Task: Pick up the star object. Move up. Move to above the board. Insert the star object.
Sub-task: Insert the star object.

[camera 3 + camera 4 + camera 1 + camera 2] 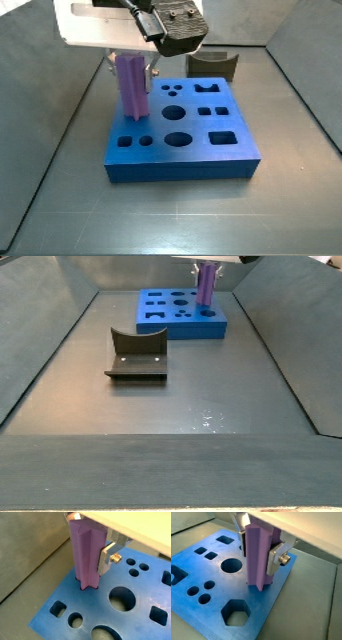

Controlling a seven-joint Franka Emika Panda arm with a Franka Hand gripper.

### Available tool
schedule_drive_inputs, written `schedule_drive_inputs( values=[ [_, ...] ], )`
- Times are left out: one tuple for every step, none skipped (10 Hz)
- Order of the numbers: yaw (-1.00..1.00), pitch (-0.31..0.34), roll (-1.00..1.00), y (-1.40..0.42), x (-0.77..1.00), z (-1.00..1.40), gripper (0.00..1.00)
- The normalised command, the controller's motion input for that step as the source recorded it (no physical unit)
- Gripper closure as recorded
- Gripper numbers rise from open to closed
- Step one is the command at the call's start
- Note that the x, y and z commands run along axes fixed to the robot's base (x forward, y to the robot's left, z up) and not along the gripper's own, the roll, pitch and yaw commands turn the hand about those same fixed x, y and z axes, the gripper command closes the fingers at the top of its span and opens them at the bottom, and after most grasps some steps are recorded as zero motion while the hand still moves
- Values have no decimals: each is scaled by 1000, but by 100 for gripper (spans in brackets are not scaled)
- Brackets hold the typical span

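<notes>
The star object (pixel 85 557) is a tall purple ridged prism and stands upright. Its lower end sits in a star-shaped cut-out near the middle of one edge of the blue board (pixel 137 587). My gripper (pixel 91 562) is shut on its upper part, one silver finger (pixel 107 559) flat against its side. In a wrist view the star object (pixel 258 557) shows between both fingers (pixel 274 559) above the board (pixel 204 567). In both side views the star object (pixel 131 88) (pixel 207 284) rises from the board (pixel 181 145) (pixel 174 314) under the gripper (pixel 134 58).
The dark fixture (pixel 214 66) (pixel 136 356) stands on the grey floor beside the board. The board has round, square and hexagon holes (pixel 235 612). Grey tray walls (pixel 54 346) rise around the floor.
</notes>
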Motion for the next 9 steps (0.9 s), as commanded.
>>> schedule_drive_inputs(
  values=[
    [0, -204, 137, 0, -9, -789, 100],
    [0, -204, 130, 0, -14, -797, 100],
    [0, -189, 133, 0, 0, -823, 100],
    [0, -143, 111, 0, 20, -909, 100],
    [0, -126, 87, 0, 157, -923, 100],
    [0, -57, 17, 0, 134, -380, 100],
    [0, -70, 64, -14, 0, -351, 100],
    [0, -93, 143, -109, -29, -1000, 100],
    [3, -83, 147, -89, -63, -1000, 100]
  ],
)
